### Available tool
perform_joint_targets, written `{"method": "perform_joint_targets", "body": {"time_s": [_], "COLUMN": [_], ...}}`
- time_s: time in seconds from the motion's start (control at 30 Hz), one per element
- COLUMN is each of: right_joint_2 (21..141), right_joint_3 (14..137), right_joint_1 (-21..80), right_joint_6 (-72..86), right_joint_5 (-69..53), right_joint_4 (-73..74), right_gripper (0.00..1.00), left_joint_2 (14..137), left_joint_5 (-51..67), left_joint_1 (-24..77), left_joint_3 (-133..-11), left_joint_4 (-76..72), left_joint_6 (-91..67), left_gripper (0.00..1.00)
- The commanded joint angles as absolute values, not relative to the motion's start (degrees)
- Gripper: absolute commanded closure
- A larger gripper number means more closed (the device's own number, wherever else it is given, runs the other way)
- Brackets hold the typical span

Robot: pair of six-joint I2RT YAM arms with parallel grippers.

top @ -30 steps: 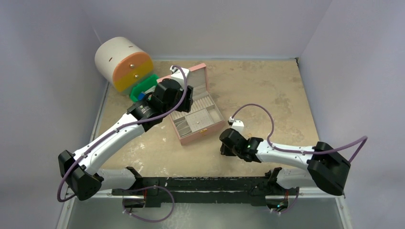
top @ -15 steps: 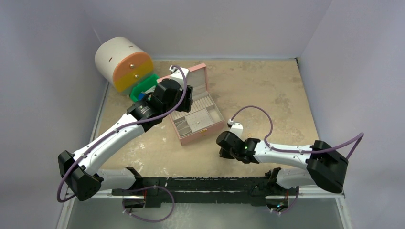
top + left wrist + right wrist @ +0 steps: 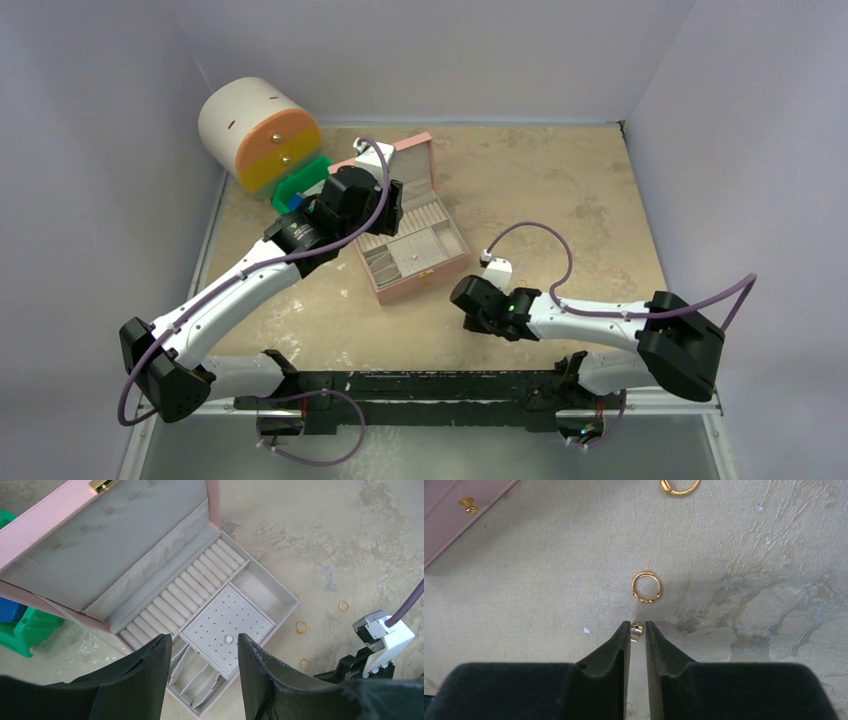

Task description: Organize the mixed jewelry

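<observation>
Gold-coloured jewelry (image 3: 301,626) loose on a mottled beige table (image 3: 524,580), beside an open pink box (image 3: 415,283).

From the right wrist: right gripper (image 3: 638,626) low over the table, black fingers (image 3: 621,650) drawn almost together, only a narrow slit between them. At the very tips, a small gold piece (image 3: 636,630), touching the left-hand finger. Cannot tell whether truly pinched or merely bracketed. At twelve o'clock from the tips, just beyond, a gold ring (image 3: 646,587) lying flat. At one o'clock, at the upper edge, a second ring (image 3: 679,486). At ten o'clock, the box's pink front with a gold knob (image 3: 468,504).

From above: right gripper at about four o'clock of the box, near but apart. Over the box's open tray, left gripper (image 3: 205,639), fingers half open, holding nothing. Beneath it, ring rolls, small compartments, and a perforated pad with one pale stud (image 3: 228,639).

Likely step: picking up the small piece. For a clean pick:
- Centre it between both pads before squeezing. Shallow hold at the tips, so real risk of it squirting out.
- Close gently.
- Lift straight up, clear of the ring at twelve o'clock.
- Confirm a secure hold before heading toward the box at ten o'clock.
</observation>
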State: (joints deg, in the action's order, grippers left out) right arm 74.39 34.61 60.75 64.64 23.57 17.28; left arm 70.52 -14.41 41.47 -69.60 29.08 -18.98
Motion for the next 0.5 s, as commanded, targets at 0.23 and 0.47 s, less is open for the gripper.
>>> {"method": "perform_joint_targets", "body": {"time_s": [0.23, 0.47], "right_joint_2": [75.2, 74.8], "right_joint_3": [36.5, 36.4], "right_joint_1": [61.3, 61.4], "right_joint_6": [66.5, 66.5], "right_joint_5": [26.4, 26.3], "right_joint_4": [17.9, 17.8], "right_gripper": [0.90, 1.00], "left_joint_2": [68.8, 68.6], "left_joint_5": [-15.4, -15.6], "left_joint_1": [41.3, 41.4], "left_joint_3": [-69.7, -69.7], "left_joint_4": [26.2, 26.2], "left_joint_6": [-20.0, -19.9], "left_gripper": [0.50, 0.50]}}
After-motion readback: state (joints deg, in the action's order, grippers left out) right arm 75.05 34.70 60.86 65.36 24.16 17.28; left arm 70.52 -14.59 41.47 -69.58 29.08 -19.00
